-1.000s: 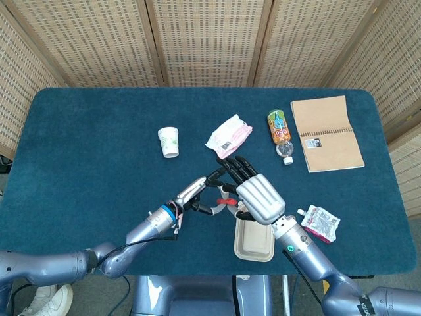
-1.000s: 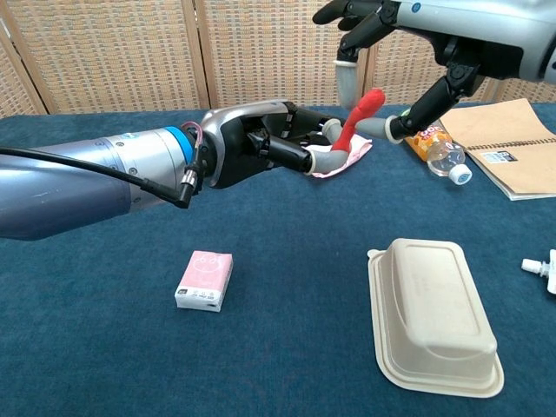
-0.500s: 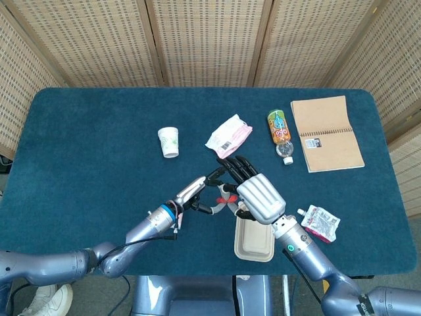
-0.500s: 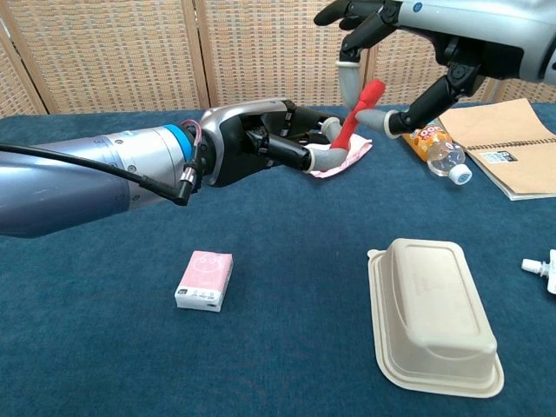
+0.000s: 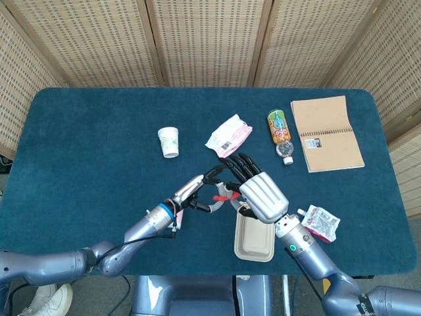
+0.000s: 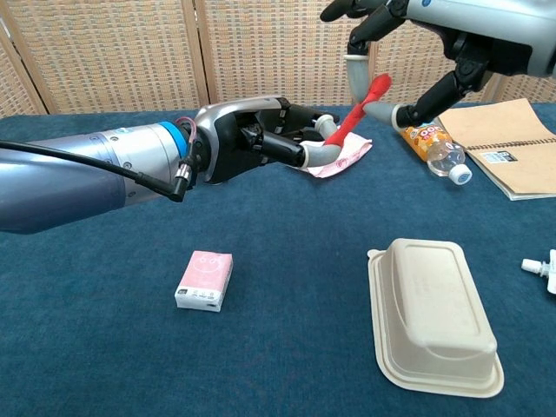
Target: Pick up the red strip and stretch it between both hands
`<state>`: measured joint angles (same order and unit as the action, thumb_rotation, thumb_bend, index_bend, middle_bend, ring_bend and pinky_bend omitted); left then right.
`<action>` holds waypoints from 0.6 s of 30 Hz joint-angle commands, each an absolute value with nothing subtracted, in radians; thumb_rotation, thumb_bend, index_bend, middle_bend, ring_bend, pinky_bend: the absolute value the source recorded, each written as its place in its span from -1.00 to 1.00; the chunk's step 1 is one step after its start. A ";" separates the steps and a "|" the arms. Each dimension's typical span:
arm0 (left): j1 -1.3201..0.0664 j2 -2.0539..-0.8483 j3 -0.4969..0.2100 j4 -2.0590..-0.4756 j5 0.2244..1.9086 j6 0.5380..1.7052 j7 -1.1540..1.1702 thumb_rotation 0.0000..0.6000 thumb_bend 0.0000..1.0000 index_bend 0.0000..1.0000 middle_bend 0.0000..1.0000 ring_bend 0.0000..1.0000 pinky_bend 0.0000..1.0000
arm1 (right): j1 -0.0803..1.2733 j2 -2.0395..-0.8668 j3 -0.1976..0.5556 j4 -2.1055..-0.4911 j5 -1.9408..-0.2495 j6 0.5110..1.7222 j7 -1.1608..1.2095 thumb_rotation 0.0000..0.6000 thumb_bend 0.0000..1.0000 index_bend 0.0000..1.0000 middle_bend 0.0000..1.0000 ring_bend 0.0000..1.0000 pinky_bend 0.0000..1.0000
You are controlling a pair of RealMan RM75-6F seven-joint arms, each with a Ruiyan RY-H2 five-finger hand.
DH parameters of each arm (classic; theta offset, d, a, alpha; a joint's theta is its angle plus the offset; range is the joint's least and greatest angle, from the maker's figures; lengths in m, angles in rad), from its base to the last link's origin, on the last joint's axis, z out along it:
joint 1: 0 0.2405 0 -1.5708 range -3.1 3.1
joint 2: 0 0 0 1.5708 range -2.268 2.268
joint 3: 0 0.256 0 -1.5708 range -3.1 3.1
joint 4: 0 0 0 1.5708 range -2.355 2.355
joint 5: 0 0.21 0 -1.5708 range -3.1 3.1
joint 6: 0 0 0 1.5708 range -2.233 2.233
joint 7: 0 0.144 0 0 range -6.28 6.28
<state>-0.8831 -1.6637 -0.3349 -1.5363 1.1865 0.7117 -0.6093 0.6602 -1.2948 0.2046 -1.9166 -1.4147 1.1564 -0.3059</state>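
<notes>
Left hand [image 6: 252, 143] and right hand [image 6: 408, 52] each pinch red strip [image 6: 356, 113] ends, above table.

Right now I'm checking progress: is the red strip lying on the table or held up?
Held up. The red strip slants above the table, its ends pinched by the left hand and right hand.

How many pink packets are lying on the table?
2. One pink packet lies mid-table between the paper cup and the bottle. A smaller pink pack lies near the front edge, seen only partly in the head view. Arms may hide others.
</notes>
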 commanded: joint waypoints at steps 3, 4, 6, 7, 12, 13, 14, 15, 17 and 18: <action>-0.874 -1.644 -0.334 -1.532 1.182 0.714 -0.607 1.00 0.08 0.50 -1.00 -1.00 -1.00 | 0.653 -1.304 0.205 -1.879 -1.441 1.190 -0.340 1.00 0.44 0.44 -0.69 -1.00 -1.00; -0.872 -1.640 -0.334 -1.530 1.180 0.713 -0.608 1.00 0.08 0.50 -1.00 -1.00 -1.00 | 0.652 -1.306 0.206 -1.872 -1.445 1.196 -0.346 1.00 0.45 0.45 -0.69 -1.00 -1.00; -0.868 -1.632 -0.333 -1.529 1.178 0.712 -0.611 1.00 0.08 0.51 -1.00 -1.00 -1.00 | 0.649 -1.309 0.205 -1.862 -1.451 1.203 -0.351 1.00 0.45 0.45 -0.68 -1.00 -1.00; -0.865 -1.628 -0.333 -1.527 1.178 0.712 -0.613 1.00 0.08 0.51 -1.00 -1.00 -1.00 | 0.648 -1.310 0.205 -1.856 -1.454 1.207 -0.355 1.00 0.45 0.46 -0.67 -1.00 -1.00; -0.842 -1.588 -0.331 -1.516 1.183 0.716 -0.634 1.00 0.08 0.51 -1.00 -1.00 -1.00 | 0.638 -1.311 0.204 -1.828 -1.471 1.233 -0.373 1.00 0.45 0.46 -0.66 -1.00 -1.00; -0.839 -1.581 -0.331 -1.514 1.185 0.716 -0.639 1.00 0.08 0.51 -1.00 -1.00 -1.00 | 0.636 -1.309 0.205 -1.826 -1.472 1.236 -0.372 1.00 0.45 0.46 -0.66 -1.00 -1.00; -0.835 -1.574 -0.331 -1.512 1.187 0.717 -0.644 1.00 0.08 0.51 -1.00 -1.00 -1.00 | 0.634 -1.307 0.205 -1.825 -1.472 1.239 -0.372 1.00 0.45 0.46 -0.66 -1.00 -1.00; -0.831 -1.567 -0.331 -1.510 1.189 0.718 -0.649 1.00 0.08 0.51 -1.00 -1.00 -1.00 | 0.632 -1.305 0.205 -1.824 -1.473 1.242 -0.372 1.00 0.45 0.46 -0.66 -1.00 -1.00; -0.827 -1.559 -0.330 -1.508 1.194 0.718 -0.656 1.00 0.08 0.51 -1.00 -1.00 -1.00 | 0.629 -1.303 0.205 -1.822 -1.475 1.246 -0.373 1.00 0.45 0.46 -0.66 -1.00 -1.00; -0.823 -1.552 -0.330 -1.504 1.196 0.719 -0.660 1.00 0.08 0.51 -1.00 -1.00 -1.00 | 0.627 -1.300 0.205 -1.821 -1.476 1.249 -0.374 1.00 0.45 0.46 -0.66 -1.00 -1.00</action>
